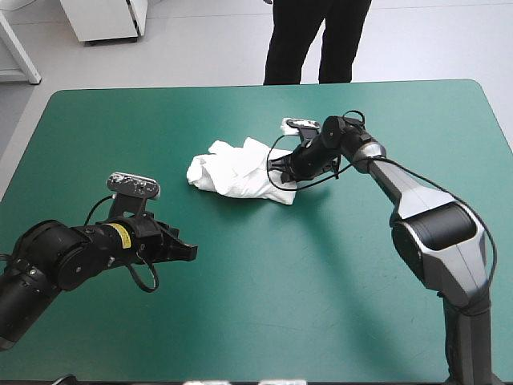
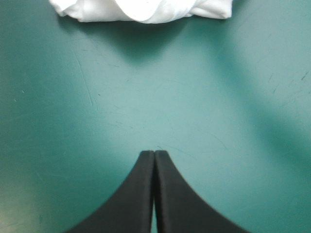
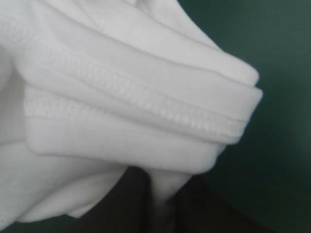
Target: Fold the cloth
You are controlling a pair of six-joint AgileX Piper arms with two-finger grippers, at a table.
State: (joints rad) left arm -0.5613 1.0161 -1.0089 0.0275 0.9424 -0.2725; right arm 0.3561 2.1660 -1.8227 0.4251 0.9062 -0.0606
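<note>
The left claw [image 1: 189, 252], shut on nothing over the table's [image 1: 337, 321] near-left part, sits well apart from the T-shirt [image 1: 235, 170], so a pull by the right claw [image 1: 282, 170], pinching a bunched hem at the heap's right end, could drag the whole heap instead of spreading it. The T-shirt is a white crumpled heap near the table's middle, stitched hems doubled over.

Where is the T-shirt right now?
In the high view the T-shirt lies crumpled near the middle of the table, its right end pinched by the right gripper.
</note>
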